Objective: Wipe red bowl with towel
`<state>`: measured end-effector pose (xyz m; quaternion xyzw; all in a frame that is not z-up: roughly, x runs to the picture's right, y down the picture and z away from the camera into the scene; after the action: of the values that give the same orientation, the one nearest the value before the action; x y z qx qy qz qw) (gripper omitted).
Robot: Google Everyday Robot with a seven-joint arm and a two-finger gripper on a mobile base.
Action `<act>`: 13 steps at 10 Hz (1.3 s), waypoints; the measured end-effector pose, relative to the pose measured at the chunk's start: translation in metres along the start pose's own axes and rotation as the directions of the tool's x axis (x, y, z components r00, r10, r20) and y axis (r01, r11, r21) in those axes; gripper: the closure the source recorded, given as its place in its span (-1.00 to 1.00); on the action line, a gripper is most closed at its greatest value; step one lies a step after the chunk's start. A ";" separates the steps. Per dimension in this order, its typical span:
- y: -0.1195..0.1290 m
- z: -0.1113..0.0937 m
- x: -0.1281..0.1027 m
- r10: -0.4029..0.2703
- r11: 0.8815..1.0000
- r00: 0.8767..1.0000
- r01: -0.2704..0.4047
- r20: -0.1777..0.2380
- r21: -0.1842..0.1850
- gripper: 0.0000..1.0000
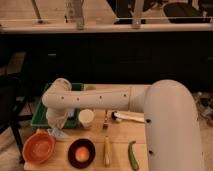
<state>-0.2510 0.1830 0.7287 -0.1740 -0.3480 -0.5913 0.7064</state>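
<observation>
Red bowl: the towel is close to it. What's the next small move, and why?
Probably ease the gripper a little down and toward the picture's left, so the towel lands inside the red bowl. The towel shows just below the gripper, by the bowl's upper right rim, not yet over its inside. Keep off the dark bowl to the right.

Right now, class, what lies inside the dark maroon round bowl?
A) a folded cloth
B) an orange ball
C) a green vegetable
B: an orange ball sits in the dark maroon round bowl, while the claw is at the pale grey-blue folded towel beside the round orange-red plastic bowl.
</observation>
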 end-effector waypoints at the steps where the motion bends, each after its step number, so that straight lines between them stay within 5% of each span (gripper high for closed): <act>1: 0.001 0.000 0.001 0.002 1.000 1.000 -0.002 -0.001 0.000 1.00; 6: -0.001 0.002 0.000 -0.013 1.000 1.000 0.013 0.005 -0.005 1.00; 10: -0.040 0.025 -0.006 -0.083 0.996 0.996 0.084 0.031 -0.022 1.00; 13: -0.075 0.046 -0.023 -0.122 0.992 0.993 0.122 0.006 -0.022 1.00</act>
<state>-0.3369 0.2114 0.7324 -0.1616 -0.3528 -0.6368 0.6663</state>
